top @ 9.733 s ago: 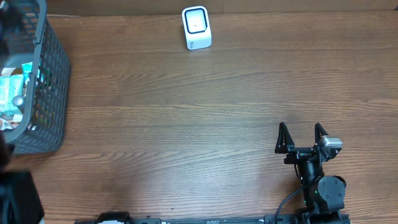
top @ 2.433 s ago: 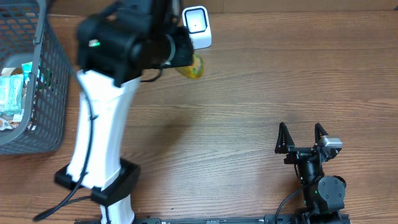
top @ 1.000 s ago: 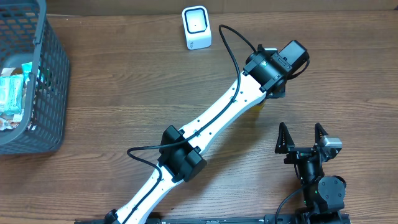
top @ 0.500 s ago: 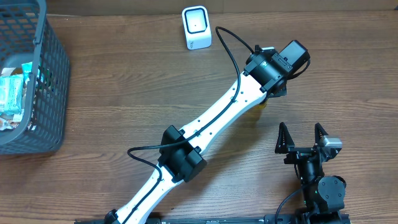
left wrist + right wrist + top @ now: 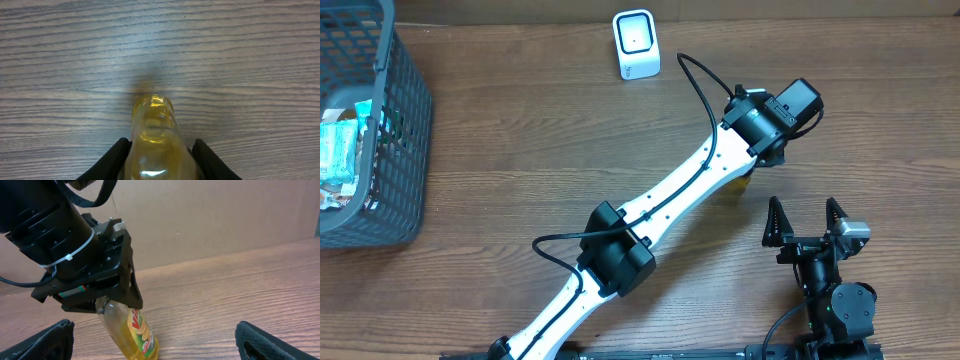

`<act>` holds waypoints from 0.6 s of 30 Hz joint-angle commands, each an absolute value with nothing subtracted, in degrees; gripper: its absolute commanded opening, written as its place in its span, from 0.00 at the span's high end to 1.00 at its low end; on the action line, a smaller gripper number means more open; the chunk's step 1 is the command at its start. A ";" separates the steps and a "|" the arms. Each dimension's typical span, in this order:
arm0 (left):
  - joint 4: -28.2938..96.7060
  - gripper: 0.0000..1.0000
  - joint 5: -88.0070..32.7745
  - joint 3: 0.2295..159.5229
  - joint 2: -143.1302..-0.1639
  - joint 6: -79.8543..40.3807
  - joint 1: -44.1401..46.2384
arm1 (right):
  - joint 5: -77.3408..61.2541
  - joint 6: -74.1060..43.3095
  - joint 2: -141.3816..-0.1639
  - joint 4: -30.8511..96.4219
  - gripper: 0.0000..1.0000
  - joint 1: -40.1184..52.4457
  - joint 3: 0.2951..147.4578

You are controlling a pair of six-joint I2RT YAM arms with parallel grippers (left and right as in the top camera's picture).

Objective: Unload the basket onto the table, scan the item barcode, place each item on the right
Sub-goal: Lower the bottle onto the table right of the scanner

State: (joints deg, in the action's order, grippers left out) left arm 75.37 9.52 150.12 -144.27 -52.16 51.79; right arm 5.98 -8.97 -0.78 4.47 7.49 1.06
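Left end effector (image 5: 157, 162), seen from its own wrist, is clamped on a yellow bottle (image 5: 154, 127). A dark finger (image 5: 112, 159) presses each side, and the bottle's far end points down at the wood-grain counter (image 5: 250, 60); whether it touches the wood I cannot tell. From overhead, the left arm stretches diagonally across the counter. Only a sliver of the bottle shows beneath its wrist, near the right end effector (image 5: 804, 222), whose fingers stand wide apart and hold nothing. A white scanner (image 5: 636, 44) stands at the far edge, well apart from the bottle. A grey basket (image 5: 410, 150) holding packets (image 5: 340, 150) sits far left. In the right wrist view, the bottle is slightly tilted, its red-lettered label facing the camera.
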 commanded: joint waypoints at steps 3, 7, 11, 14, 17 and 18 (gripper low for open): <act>75.11 0.94 10.85 150.12 -144.86 -52.73 52.90 | 5.87 -8.69 -0.16 4.21 0.00 7.38 0.45; 74.76 0.91 10.52 150.12 -145.86 -52.75 53.30 | 5.87 -8.69 -0.16 4.21 0.00 7.38 0.45; 74.72 0.79 10.48 150.12 -146.56 -52.75 53.30 | 5.87 -8.69 -0.16 4.23 0.00 7.38 0.45; 74.72 0.71 10.44 150.12 -146.56 -52.75 53.30 | 5.87 -8.69 -0.16 4.23 0.00 7.38 0.45; 74.74 0.61 9.52 150.12 -146.56 -52.73 53.30 | 5.87 -8.69 -0.16 4.23 0.00 7.38 0.45; 74.74 0.61 8.88 150.12 -146.56 -52.75 53.30 | 5.87 -8.69 -0.16 4.23 0.00 7.38 0.45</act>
